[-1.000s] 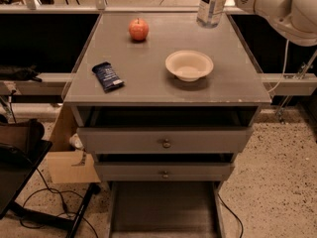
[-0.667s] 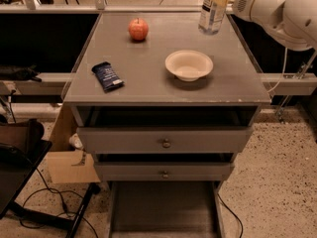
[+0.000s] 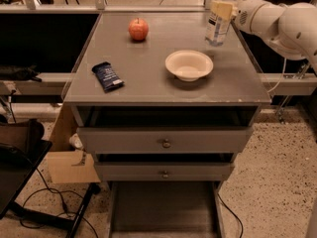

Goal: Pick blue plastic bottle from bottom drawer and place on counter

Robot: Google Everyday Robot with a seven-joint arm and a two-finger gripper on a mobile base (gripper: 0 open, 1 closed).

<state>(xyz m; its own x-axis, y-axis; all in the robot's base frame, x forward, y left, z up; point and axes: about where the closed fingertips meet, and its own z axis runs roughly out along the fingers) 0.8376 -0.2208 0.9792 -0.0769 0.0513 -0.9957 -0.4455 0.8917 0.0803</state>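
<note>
One bottle (image 3: 215,31) is upright at the far right of the counter (image 3: 148,78), base just above the surface, the gripper (image 3: 221,8) clasped round its upper part to steady it. The bottom drawer (image 3: 163,207) sits open; only lowering and release seem left

Pincer (image 3: 221,7) around bottle (image 3: 216,29), back-right over counter (image 3: 163,90)

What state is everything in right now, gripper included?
gripper: over the counter's far right corner, jaws shut on the blue plastic bottle.
blue plastic bottle: upright, gripped near its top.
bottom drawer: pulled open.
top drawer: ajar.
middle drawer: ajar.
bowl: upright on counter.
apple: resting on counter.
snack packet: lying flat.
</note>
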